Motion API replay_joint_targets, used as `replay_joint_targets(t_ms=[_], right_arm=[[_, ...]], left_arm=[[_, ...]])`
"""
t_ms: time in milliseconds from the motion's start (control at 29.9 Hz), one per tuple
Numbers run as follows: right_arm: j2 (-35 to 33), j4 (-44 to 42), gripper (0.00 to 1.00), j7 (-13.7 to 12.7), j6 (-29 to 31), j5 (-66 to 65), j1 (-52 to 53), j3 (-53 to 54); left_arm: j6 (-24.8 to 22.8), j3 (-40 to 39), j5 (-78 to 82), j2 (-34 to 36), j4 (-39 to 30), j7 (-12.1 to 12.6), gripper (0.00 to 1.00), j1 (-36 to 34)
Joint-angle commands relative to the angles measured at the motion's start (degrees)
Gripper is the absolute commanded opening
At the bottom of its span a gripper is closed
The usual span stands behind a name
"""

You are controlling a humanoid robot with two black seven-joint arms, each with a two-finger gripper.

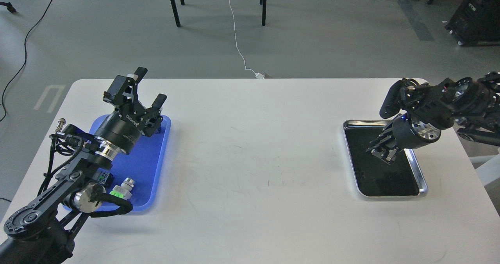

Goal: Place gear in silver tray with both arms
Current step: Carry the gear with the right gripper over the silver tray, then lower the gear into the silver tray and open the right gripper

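left gripper (146, 85) spread, empty, blue tray (156, 166) beneath | right gripper (381, 151) over silver tray (424, 186), grip unreadable | gear not identifiable | risk: early release bounces part off rim

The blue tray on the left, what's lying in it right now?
One small silver and green fitting lies at the near end of the blue tray. The left arm and its open pincer cover much of the tray, so anything beneath them, a gear included, cannot be seen.
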Motion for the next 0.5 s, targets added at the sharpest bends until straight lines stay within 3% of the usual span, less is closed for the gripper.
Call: replay_joint_targets(t_ms=[0,468], right_arm=[[-3.2,-2.6,0.17,0.0,-0.6,-1.2,-4.3,-0.2],[-3.1,-3.4,0.19,0.0,-2.7,-0.8,-7.8,2.4]], left_arm=[[0.0,0.1,0.0,0.0,-0.6,0.0,0.98,0.0],[0.1,-0.1,0.0,-0.2,-0.8,0.0,0.98,0.0]])
